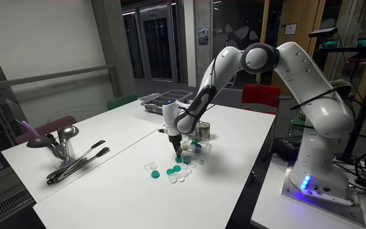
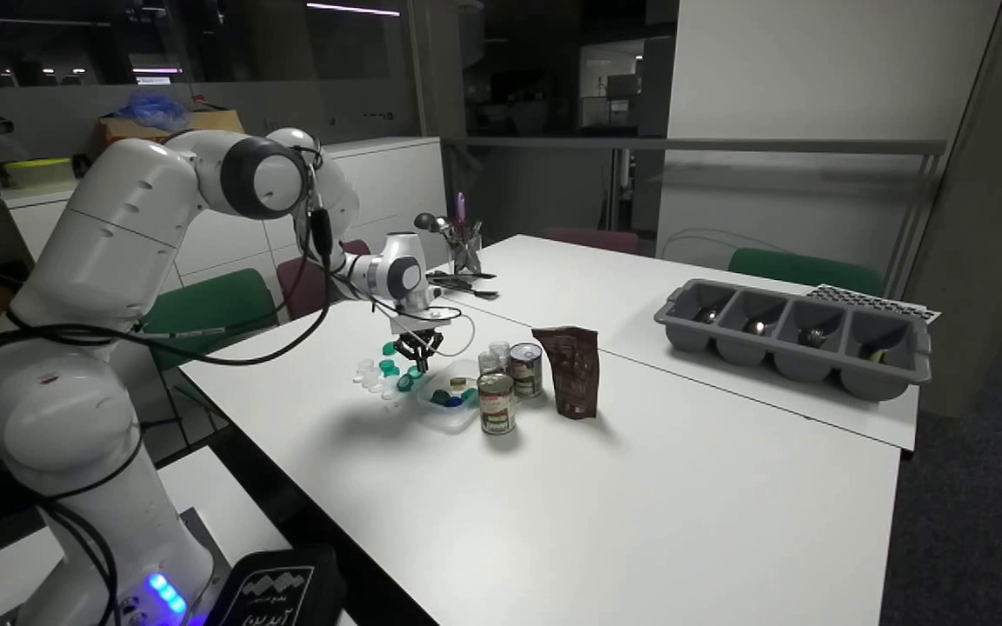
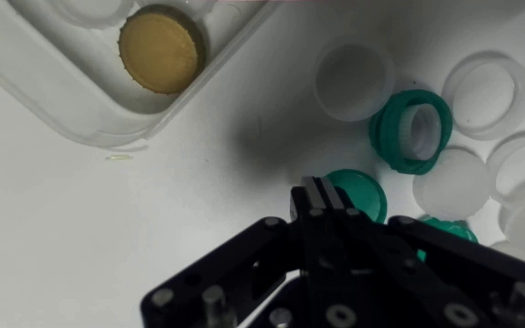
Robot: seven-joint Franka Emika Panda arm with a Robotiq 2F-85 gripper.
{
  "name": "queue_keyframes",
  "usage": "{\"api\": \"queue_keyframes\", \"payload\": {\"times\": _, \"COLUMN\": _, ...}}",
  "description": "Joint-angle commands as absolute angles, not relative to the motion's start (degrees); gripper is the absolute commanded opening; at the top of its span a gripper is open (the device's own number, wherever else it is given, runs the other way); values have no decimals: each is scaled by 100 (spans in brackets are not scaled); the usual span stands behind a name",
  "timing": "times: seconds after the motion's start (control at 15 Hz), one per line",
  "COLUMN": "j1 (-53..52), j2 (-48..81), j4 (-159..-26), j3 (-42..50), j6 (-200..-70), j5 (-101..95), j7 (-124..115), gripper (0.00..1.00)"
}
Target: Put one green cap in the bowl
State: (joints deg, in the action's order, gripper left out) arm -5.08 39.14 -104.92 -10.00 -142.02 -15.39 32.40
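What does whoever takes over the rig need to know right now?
Gripper: jaws shut, nothing visible between them, tips overlapping a green cap in the wrist view; contact unclear.
Job's things: that cap is on the table, other green caps nearby among white caps. The bowl, a clear tub, stands beside them, holding a gold cap, a blue cap and a green-looking cap, among others.
Done: unclear whether a green cap has been gripped yet. Whether the green-looking cap in the bowl counts for this job, the pictures don't settle.
Left: if it doesn't, probably lift a green cap, carry it over and release it in the bowl.
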Motion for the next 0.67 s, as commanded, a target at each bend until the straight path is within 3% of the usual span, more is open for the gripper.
{"api": "queue_keyframes", "payload": {"times": 0.0, "j1": -482, "j2": 3588, "j4": -10812, "j3": -1021, "j6": -14349, "j5": -1570, "j7": 3194, "gripper": 0}}
{"api": "queue_keyframes", "payload": {"times": 0.6, "j1": -440, "j2": 2927, "j4": -11477, "j3": -1011, "j6": -14589, "j5": -1500, "j7": 2877, "gripper": 0}}
